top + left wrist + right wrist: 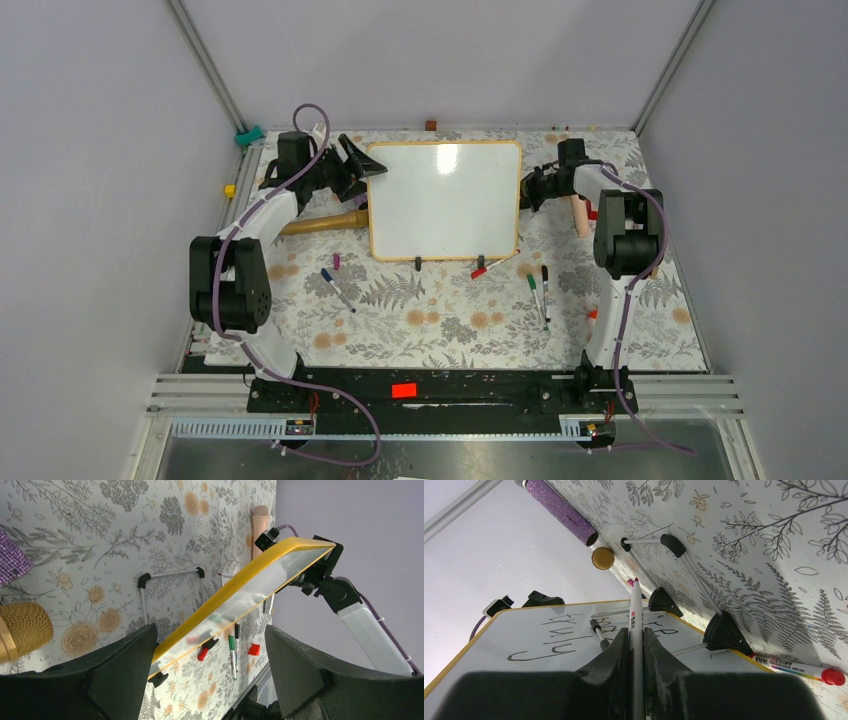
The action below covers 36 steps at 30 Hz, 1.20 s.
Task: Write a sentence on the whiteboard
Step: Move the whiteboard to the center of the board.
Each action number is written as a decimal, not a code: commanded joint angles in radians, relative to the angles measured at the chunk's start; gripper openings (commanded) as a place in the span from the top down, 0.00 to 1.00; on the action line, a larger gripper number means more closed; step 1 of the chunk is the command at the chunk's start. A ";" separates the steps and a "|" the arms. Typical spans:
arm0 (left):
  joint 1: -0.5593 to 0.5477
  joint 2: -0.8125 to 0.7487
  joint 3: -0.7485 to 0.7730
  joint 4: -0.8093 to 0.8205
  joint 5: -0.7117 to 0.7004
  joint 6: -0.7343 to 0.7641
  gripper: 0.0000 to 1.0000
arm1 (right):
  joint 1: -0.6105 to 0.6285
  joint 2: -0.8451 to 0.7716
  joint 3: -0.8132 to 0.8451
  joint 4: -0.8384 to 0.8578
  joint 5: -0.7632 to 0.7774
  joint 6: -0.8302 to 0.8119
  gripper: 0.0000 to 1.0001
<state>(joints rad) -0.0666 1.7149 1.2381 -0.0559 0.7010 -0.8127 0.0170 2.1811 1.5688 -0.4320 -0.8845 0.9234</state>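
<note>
- Right gripper [635,635] has its 2 fingers pressed together on a white-barrelled marker [636,607], which juts straight out ahead of them with its reddish tip leading.
- Left gripper [210,632] is spread wide, with the whiteboard's yellow rim between its fingers; it sits at the far-left corner of the whiteboard [445,200].
- That board stands tilted on its 2 black feet mid-table, between the 2 arms. From above its face reads blank. The right wrist view shows a few dark strokes I cannot read, and no pink sentence can be made out.
- The marker sits at the board's right edge; whether its tip touches the surface cannot be told.
- To write well, my judgement is: bring the tip over the face and press lightly, since the propped board would likely rock under a hard push. The free arm could steady the rim.
- Lettering should start high and left so 2 lines fit.
- No container shows; green [535,287], black [545,280], red [488,268] and blue [337,289] pens lie loose on the floral tablecloth [450,335].
</note>
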 commanded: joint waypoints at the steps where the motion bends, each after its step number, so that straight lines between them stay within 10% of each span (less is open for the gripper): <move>1: -0.017 -0.079 -0.036 0.050 0.088 -0.005 0.21 | 0.000 -0.087 -0.016 0.003 -0.041 -0.028 1.00; 36: -0.063 -0.296 -0.303 0.041 0.083 0.015 0.21 | -0.007 -0.212 -0.172 -0.091 -0.033 -0.165 1.00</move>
<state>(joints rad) -0.1081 1.4803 0.9524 -0.0532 0.7307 -0.8009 0.0063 2.0460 1.4204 -0.4885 -0.8829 0.7956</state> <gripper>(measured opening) 0.795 0.175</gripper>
